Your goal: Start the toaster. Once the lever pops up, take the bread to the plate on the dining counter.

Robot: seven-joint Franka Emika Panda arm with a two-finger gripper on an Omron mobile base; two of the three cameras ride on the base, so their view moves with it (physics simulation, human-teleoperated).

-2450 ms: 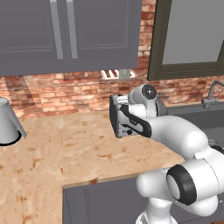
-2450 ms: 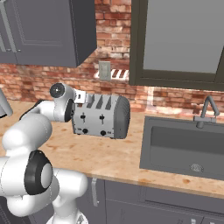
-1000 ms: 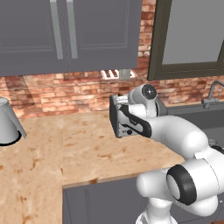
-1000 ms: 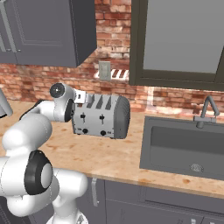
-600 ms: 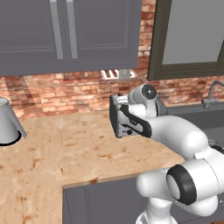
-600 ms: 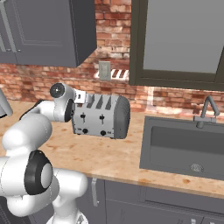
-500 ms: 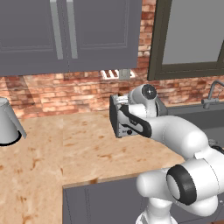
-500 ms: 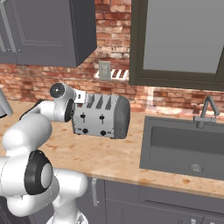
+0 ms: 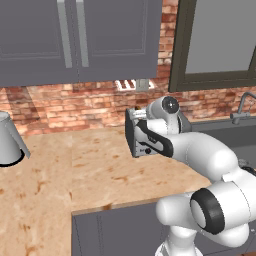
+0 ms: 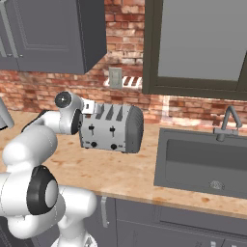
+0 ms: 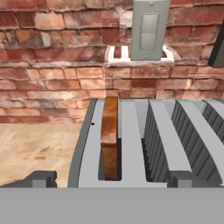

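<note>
My tool (image 11: 107, 178) hangs released, jaws wide, above the left slot where the bread (image 11: 109, 131) stands, tan and crusty; the toaster (image 10: 112, 128), smooth silver-grey metal, sits by the counter (image 10: 126, 178)'s brick back edge. I judge the risk is pulling the slice before its lever pops, or a pad catching the slot rim.

I'm seeing a silver-grey toaster (image 10: 112, 129) with dark ends, tan-brown bread (image 11: 110, 133) showing darker crust, a mottled tan counter (image 9: 75, 170), red-brown brick wall (image 11: 52, 57), grey cabinets (image 10: 48, 34) and a dark grey sink (image 10: 202, 161).
</note>
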